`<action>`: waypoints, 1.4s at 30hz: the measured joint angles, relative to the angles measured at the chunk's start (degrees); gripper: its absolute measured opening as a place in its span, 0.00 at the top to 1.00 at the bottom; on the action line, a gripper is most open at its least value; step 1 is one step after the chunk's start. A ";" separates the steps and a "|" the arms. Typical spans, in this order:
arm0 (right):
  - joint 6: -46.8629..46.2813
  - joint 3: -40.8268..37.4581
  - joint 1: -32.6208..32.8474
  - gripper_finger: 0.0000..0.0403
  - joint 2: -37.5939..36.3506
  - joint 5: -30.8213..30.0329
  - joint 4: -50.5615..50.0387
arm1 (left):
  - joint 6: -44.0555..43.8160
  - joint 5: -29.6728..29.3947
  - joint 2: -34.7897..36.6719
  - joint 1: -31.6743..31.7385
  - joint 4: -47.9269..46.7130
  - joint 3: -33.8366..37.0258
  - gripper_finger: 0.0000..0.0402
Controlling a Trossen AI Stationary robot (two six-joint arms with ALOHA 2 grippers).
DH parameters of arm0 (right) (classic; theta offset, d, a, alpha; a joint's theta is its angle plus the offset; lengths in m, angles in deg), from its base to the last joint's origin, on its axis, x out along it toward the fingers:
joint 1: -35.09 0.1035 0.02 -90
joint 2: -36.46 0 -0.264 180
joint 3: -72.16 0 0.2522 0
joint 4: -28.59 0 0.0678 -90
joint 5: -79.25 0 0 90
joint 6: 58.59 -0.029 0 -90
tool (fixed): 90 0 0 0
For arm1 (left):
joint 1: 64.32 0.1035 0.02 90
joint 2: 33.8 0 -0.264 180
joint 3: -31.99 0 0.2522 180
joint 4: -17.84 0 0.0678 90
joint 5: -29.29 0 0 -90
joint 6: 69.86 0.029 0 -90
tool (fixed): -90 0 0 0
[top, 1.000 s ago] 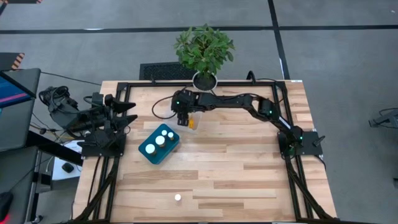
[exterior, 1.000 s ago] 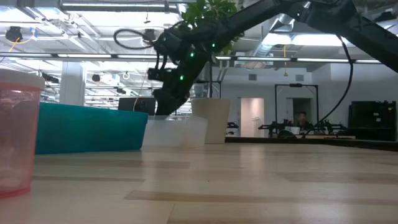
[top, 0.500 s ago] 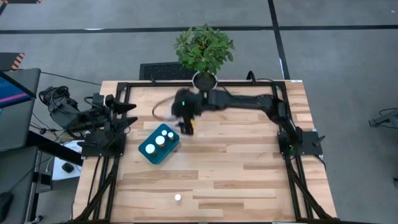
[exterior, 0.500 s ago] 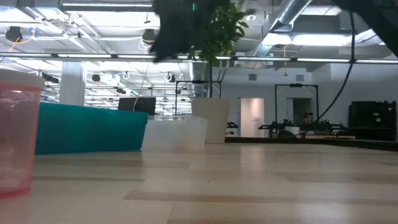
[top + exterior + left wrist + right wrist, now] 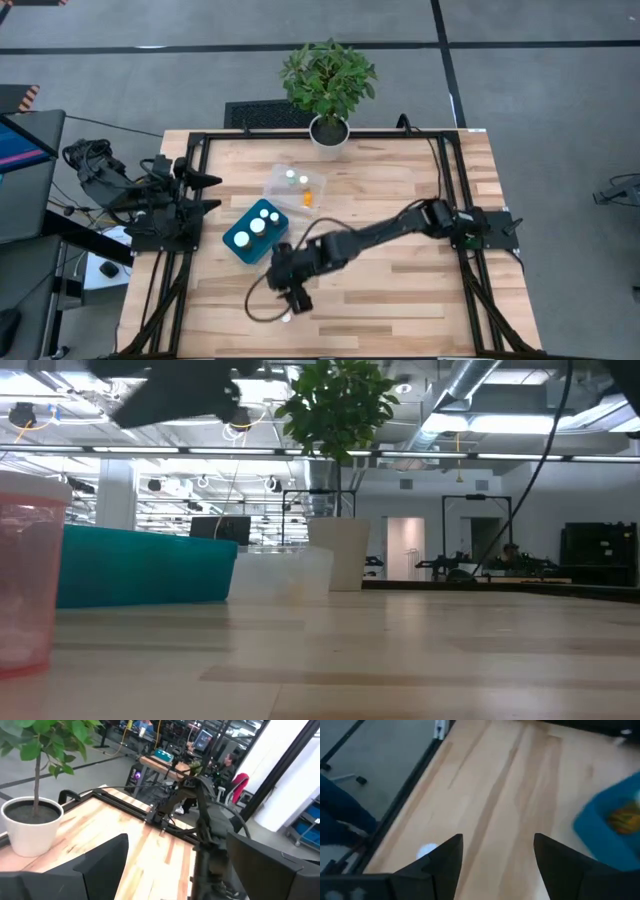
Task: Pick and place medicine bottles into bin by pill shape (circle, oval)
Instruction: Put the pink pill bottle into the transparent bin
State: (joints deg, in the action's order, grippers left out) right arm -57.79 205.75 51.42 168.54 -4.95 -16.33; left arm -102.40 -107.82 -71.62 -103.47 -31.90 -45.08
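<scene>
One medicine bottle with a white cap (image 5: 286,318) stands alone on the table near its front edge; it also shows in the right wrist view (image 5: 426,851) and, close up with a translucent reddish body, in the low view (image 5: 25,570). My right gripper (image 5: 296,300) hovers open just beyond it, on the far side, fingers apart in its wrist view (image 5: 497,839). A teal bin (image 5: 255,232) holds white-capped bottles. A clear bin (image 5: 295,185) holds white-capped bottles and an orange one (image 5: 307,198). My left gripper (image 5: 205,190) waits open at the table's left edge.
A potted plant in a white pot (image 5: 329,128) stands at the table's far edge, behind the clear bin. Black frame rails run along the table's left (image 5: 165,290) and right sides. Bare wood lies to the right of the lone bottle.
My right gripper has swept from over the clear bin at the far side toward the table's near edge, past the teal bin, and now hangs by the lone bottle. The orange bottle stays in the clear bin.
</scene>
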 joint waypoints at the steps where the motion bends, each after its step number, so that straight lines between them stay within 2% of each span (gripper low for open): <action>1: -0.42 0.00 0.59 0.37 0.42 0.06 0.45 | -0.27 0.07 -0.02 0.00 -0.19 -0.02 0.18; 5: -0.07 -0.17 2.87 0.37 1.77 0.15 4.84 | -1.17 0.11 -0.02 0.01 -1.27 0.00 0.18; 8: 0.00 -0.59 4.99 0.37 2.53 0.50 2.93 | -1.18 0.00 -0.02 0.01 -1.16 0.00 0.18; 13: -0.73 -0.46 7.78 0.37 3.21 0.50 5.29 | -1.34 -0.55 -0.06 0.00 -1.57 -0.01 0.18; 19: 0.40 -0.46 8.08 0.40 3.29 -5.05 5.72 | -3.21 -0.64 -0.04 0.01 -2.02 -0.02 0.18; 29: -1.72 -1.07 10.17 0.41 6.86 -5.99 6.29 | -3.46 -0.74 -0.04 0.01 -2.14 0.00 0.18; 42: -4.66 -1.07 9.41 0.41 7.03 -7.71 4.83 | -3.47 -1.24 -0.04 0.01 -2.19 0.00 0.18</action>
State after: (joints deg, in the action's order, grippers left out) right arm -62.45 204.68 60.84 175.57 -12.66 -11.50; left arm -105.87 -109.07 -71.66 -103.45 -34.09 -45.08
